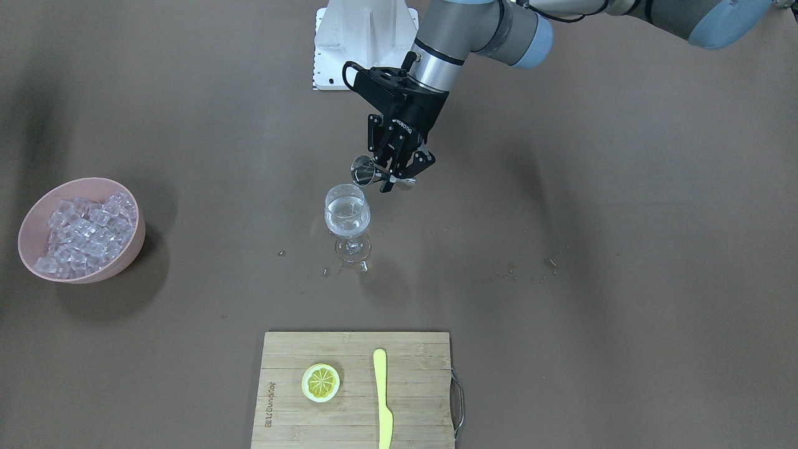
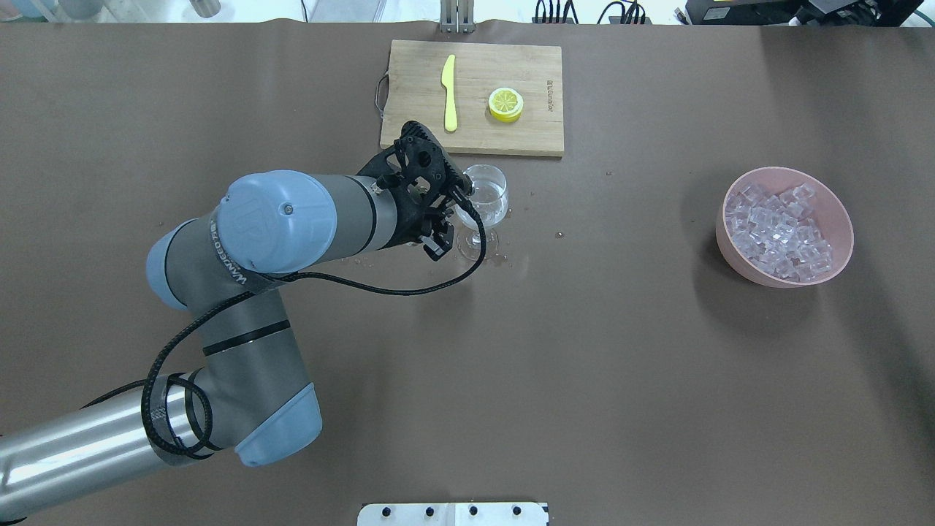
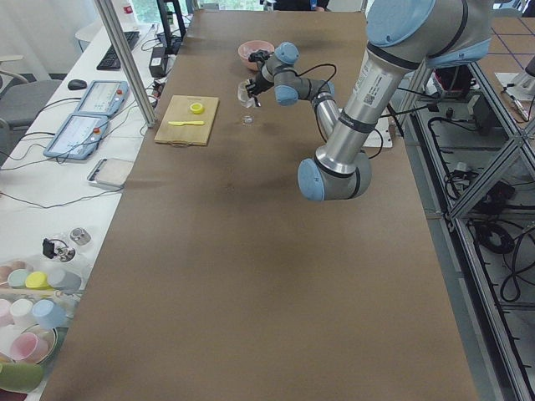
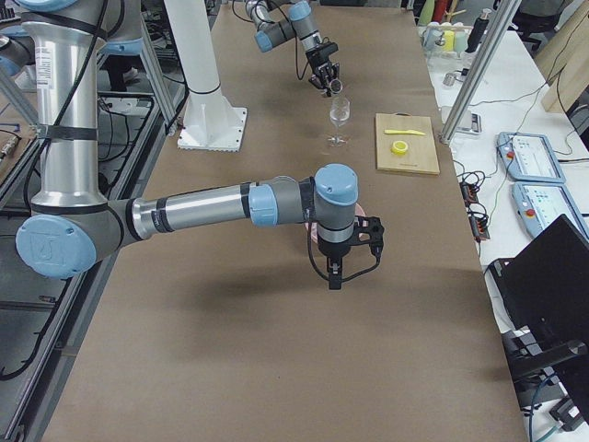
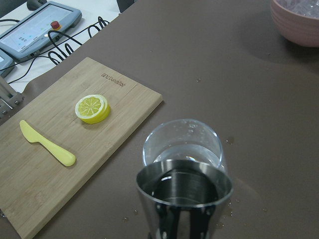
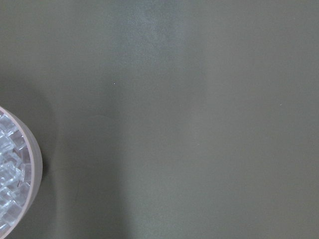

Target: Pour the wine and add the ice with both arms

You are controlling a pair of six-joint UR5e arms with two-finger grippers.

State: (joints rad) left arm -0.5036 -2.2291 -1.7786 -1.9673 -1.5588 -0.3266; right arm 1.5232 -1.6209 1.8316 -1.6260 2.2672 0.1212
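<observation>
My left gripper [image 1: 399, 171] is shut on a steel jigger [image 1: 365, 171], held tipped on its side with its mouth just at the rim of the stemmed glass [image 1: 347, 212]. The glass stands upright and holds some colourless wine [image 1: 346, 218]. In the left wrist view the jigger [image 5: 184, 199] is close in front of the glass [image 5: 182, 142]. The ice [image 1: 84, 234] fills a pink bowl [image 1: 28, 227]. My right gripper [image 4: 354, 247] hangs by that bowl; I cannot tell whether it is open or shut. Its wrist view shows the bowl's rim [image 6: 34, 164] and ice [image 6: 7, 164].
A wooden cutting board [image 1: 280, 399] with a lemon slice [image 1: 320, 382] and a yellow knife [image 1: 383, 399] lies beyond the glass. Droplets lie around the glass's foot. The white pedestal [image 1: 365, 43] stands at the robot's side.
</observation>
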